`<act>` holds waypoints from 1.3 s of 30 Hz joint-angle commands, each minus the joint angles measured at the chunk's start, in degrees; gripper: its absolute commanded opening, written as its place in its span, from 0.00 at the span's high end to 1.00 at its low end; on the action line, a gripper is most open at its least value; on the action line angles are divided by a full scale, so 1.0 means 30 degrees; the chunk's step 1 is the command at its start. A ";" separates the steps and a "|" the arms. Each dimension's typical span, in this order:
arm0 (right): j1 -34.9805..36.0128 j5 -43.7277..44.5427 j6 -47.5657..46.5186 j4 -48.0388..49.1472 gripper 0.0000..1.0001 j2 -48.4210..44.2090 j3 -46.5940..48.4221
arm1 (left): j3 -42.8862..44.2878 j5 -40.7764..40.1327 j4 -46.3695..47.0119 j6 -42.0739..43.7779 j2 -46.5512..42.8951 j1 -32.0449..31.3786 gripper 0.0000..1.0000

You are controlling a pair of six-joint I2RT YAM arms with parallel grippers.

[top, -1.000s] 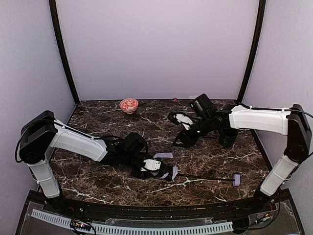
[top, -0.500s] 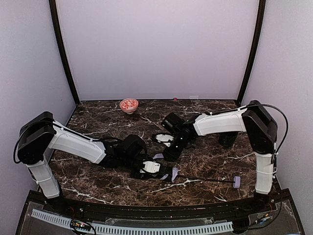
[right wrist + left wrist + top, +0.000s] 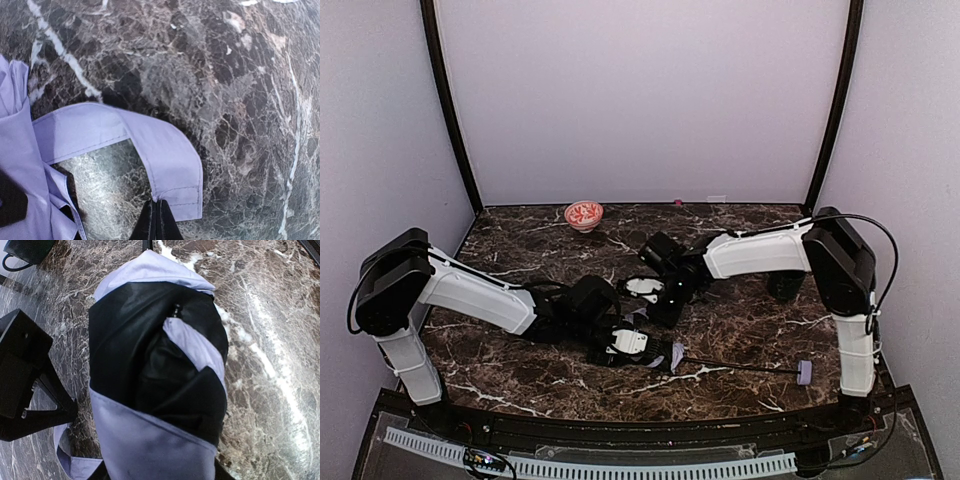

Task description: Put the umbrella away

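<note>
The umbrella [image 3: 676, 352] lies near the table's front, a folded bundle of lavender and black fabric [image 3: 155, 365]. Its thin black shaft [image 3: 740, 365] runs right to a small lavender handle [image 3: 804, 371]. My left gripper [image 3: 632, 343] is shut around the bundle, which fills the left wrist view and hides the fingers. A lavender strap [image 3: 170, 155] loops out from the canopy over the marble. My right gripper [image 3: 159, 210] is shut, pinching the strap's stitched edge. From above, the right gripper [image 3: 653, 310] sits just behind the left one.
A red patterned bowl [image 3: 584, 214] stands at the back left of the marble table [image 3: 740, 320]. A dark mug [image 3: 785, 287] sits behind my right forearm. Purple walls and black posts close in the sides and back.
My right arm swung left and down to the umbrella, and its jaws closed on the strap. My left gripper kept its hold and place.
</note>
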 commanded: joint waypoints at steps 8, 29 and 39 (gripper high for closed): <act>-0.2499 -0.1618 0.3084 0.0882 1.00 -0.2188 0.0388 | -0.1000 -0.0184 -0.3720 -0.0164 0.0853 -0.0245 0.59; -0.3000 -0.2642 0.4134 0.7347 0.66 -1.2879 -0.9670 | 0.0931 0.0786 -0.5351 -0.2161 0.2349 -0.0194 0.58; 0.0471 -0.1052 0.0434 1.3766 0.50 -2.2077 -1.8336 | 0.3057 0.1666 -0.7760 -0.4530 0.4089 -0.0055 0.58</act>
